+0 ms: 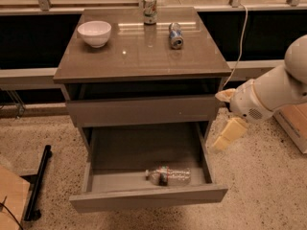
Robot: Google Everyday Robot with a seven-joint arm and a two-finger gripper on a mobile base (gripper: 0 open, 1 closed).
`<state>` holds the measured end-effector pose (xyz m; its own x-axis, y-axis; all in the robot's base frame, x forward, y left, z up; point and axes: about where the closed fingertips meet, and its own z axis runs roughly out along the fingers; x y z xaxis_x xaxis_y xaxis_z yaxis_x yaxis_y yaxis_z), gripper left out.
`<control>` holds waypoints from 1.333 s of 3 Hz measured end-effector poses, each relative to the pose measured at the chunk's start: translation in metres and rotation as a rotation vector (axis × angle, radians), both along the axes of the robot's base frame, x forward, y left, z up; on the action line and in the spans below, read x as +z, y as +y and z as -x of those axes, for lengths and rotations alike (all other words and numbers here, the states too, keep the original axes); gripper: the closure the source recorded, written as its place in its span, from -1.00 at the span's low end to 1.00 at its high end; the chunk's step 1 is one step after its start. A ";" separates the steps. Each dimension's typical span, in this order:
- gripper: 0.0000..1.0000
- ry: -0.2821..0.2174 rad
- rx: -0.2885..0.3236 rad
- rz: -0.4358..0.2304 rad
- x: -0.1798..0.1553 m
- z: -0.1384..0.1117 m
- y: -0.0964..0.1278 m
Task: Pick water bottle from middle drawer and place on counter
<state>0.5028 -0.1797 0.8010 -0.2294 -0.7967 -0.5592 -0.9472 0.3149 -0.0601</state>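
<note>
I see the counter at the top, glossy and reflective. Below it the drawer with the taller front is slightly open. Under that the middle drawer is pulled well out over the speckled floor. My white arm reaches in from the right. Its gripper hangs just beside the cabinet's right side, level with the gap between the two drawers. Its pale fingers are spread apart and hold nothing. A white bowl sits on the counter's left rear. The water bottle lies on its side in the middle drawer, near the front panel. One can stands upright at the counter's back edge, and another can lies tipped over just right of it
</note>
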 end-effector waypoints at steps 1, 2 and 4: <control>-1.00 0.018 0.017 -0.079 -0.043 -0.015 0.015; -1.00 0.078 0.004 -0.164 -0.093 -0.025 0.022; -1.00 0.111 -0.017 -0.167 -0.126 -0.028 0.035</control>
